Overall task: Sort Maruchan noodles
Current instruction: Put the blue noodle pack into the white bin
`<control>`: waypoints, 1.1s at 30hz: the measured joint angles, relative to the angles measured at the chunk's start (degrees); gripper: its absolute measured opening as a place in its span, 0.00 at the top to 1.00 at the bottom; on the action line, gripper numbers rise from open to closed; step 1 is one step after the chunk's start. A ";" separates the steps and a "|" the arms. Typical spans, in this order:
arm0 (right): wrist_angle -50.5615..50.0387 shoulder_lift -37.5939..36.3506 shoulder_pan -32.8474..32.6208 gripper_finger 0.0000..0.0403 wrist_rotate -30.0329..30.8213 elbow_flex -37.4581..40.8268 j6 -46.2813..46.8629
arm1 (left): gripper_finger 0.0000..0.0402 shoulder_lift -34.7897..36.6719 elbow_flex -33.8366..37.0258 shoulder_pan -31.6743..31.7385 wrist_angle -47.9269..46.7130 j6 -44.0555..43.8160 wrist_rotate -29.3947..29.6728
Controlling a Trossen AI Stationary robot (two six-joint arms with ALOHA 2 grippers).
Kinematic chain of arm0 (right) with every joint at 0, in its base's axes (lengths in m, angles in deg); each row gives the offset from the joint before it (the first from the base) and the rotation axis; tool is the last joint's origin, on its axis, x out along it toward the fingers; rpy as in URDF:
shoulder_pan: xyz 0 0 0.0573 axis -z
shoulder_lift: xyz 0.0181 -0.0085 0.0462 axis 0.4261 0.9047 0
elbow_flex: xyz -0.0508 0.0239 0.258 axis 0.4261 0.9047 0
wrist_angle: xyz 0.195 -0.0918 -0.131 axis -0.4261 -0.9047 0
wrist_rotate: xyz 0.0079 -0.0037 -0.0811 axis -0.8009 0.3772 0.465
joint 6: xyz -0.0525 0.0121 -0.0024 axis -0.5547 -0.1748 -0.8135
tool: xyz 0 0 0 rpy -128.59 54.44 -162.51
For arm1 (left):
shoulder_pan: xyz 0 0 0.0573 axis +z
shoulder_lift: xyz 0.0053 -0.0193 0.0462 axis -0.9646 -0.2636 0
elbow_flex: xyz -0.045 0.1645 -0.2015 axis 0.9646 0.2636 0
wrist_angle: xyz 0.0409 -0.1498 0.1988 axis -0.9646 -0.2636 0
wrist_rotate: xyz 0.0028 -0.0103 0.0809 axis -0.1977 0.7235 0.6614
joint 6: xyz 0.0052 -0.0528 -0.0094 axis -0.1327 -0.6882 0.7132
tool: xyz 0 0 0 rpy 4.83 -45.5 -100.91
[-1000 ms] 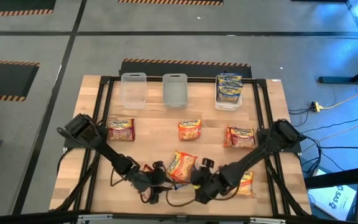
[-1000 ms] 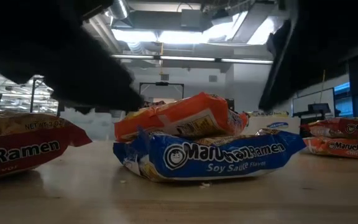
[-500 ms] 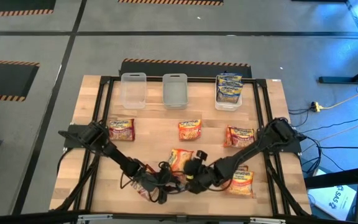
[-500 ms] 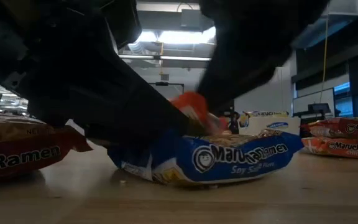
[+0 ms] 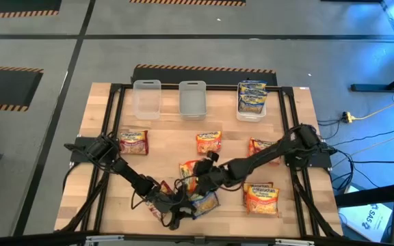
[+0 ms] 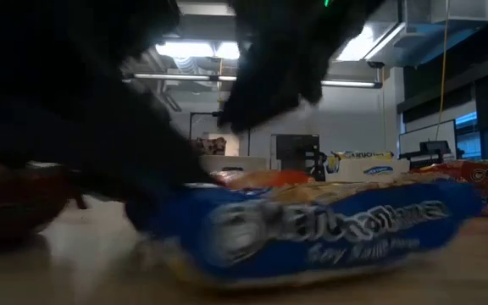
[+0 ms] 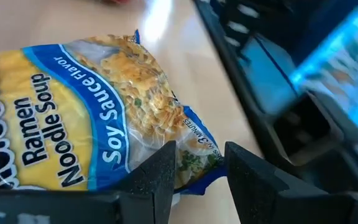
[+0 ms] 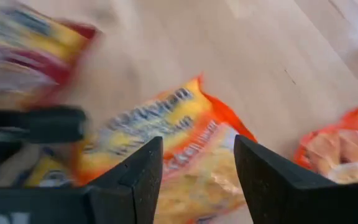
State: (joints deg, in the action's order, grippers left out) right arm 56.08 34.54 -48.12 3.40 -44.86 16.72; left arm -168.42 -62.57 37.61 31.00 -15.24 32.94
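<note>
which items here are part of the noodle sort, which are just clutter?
In the job:
- blue soy sauce packet, corner between left hand fingers
- orange packet in front of right hand
- loose packets on the table
- tub of blue packets
- two empty clear tubs

Not job items:
- floor cables

The wooden table (image 5: 190, 157) stands on a grey concrete floor (image 5: 204, 55) crossed by dark seams. Orange-and-black hazard stripes (image 5: 204, 68) edge a dark mat just behind the table, with more such strips farther back and off to the left. To the table's right, cables (image 5: 382, 113) trail across the floor. Level across the table, bright ceiling lights (image 6: 193, 49) glow above a pale back wall (image 6: 354, 119), and windows (image 6: 481, 131) show at right.
</note>
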 joint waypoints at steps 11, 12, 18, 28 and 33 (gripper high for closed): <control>-18.04 -8.89 -8.86 0.55 -3.43 -0.15 17.63 | 0.67 15.28 -0.04 -2.40 -24.79 3.30 1.92; -16.71 -8.89 -9.11 0.55 -5.33 -0.05 19.60 | 0.67 16.22 -0.03 -2.70 -25.68 3.33 2.93; -0.88 -8.93 -10.98 0.55 -8.72 5.77 30.79 | 0.67 16.08 0.00 -3.32 -25.97 3.96 6.87; 29.63 -8.91 -12.11 0.55 -14.71 25.46 54.00 | 0.67 15.69 0.04 -3.32 -27.48 4.77 7.91; 31.98 -8.89 -11.64 0.54 -16.80 25.82 53.68 | 0.67 15.69 0.04 -3.34 -28.74 4.84 10.43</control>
State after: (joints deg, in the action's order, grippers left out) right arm 88.06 25.66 -59.76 -13.40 -19.03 70.40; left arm -152.73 -62.53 34.27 2.27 -10.40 43.37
